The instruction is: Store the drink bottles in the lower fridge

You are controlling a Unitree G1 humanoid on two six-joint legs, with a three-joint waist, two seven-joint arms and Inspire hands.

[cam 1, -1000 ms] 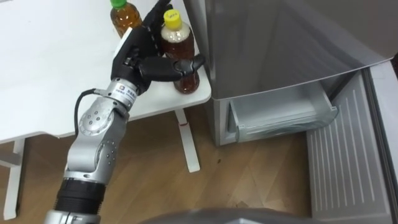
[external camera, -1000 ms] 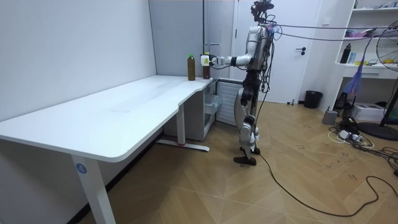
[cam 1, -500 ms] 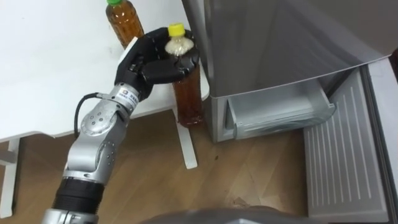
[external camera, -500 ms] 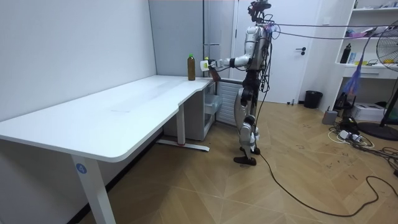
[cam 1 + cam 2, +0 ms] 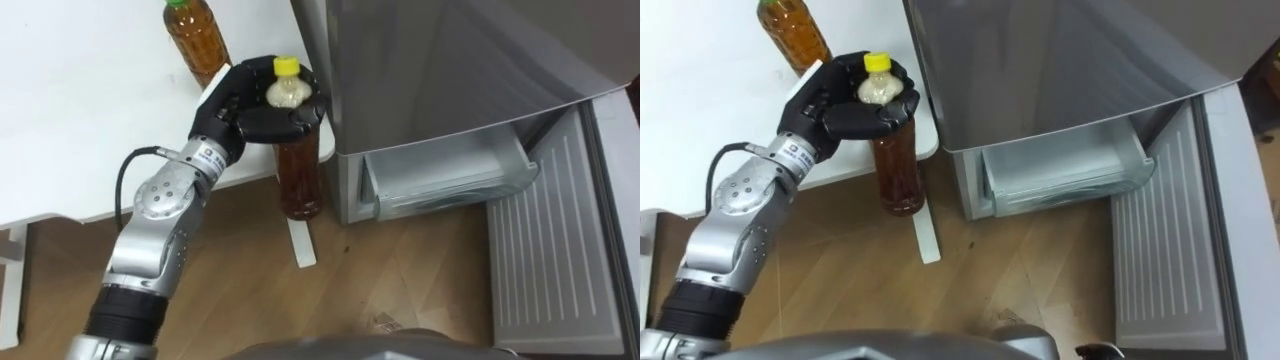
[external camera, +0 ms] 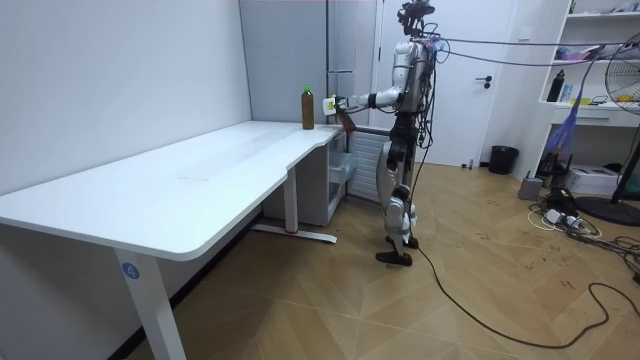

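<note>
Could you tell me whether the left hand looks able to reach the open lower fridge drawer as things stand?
Probably yes: the left hand, fingers curled round the yellow-capped bottle, holds it past the table edge, and nothing stands between it and the open drawer.

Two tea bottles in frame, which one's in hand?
The yellow-capped bottle: the left hand is curled round its neck, holding it in the air beside the table. The green-capped bottle stands on the table, untouched.
</note>
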